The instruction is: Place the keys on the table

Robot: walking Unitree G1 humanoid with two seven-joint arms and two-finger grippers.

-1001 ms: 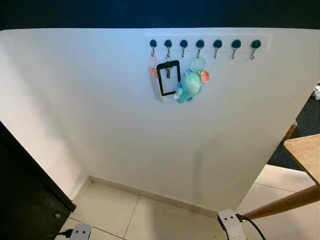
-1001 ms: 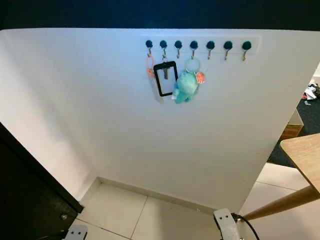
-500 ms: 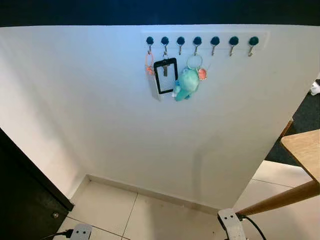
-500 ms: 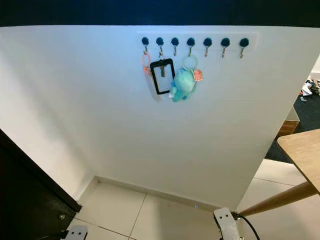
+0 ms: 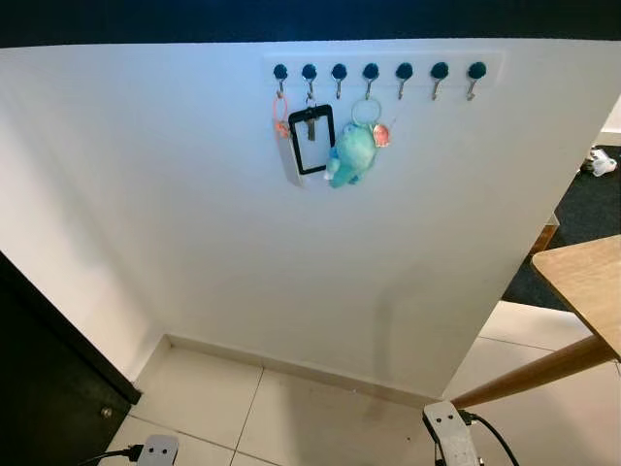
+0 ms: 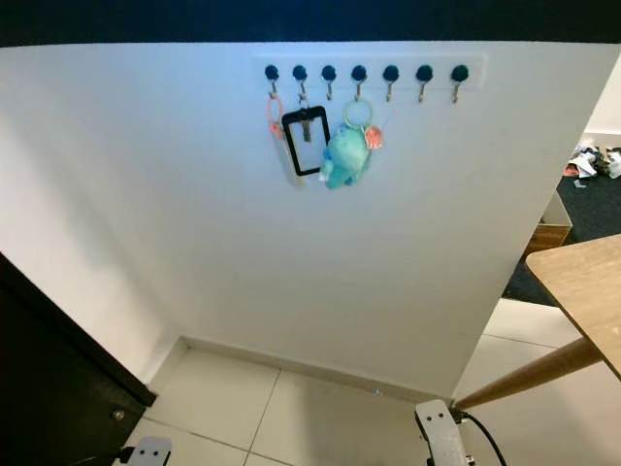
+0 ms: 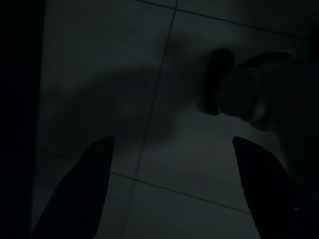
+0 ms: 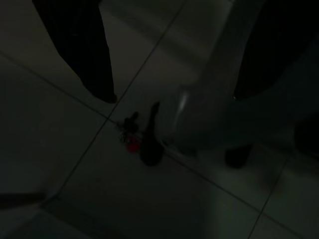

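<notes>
White wall carries a hook rail. The keys, with a teal plush charm, hang below the rail beside a black card holder. The wooden desk stands well apart from the rail. Left claw and right claw hang over floor tiles, fingers spread, holding nothing.

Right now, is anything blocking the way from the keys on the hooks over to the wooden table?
Nothing visible does. The keys hang on the wall's hook rail; the table stands lower, to the robot's right, with bare wall between.
</notes>
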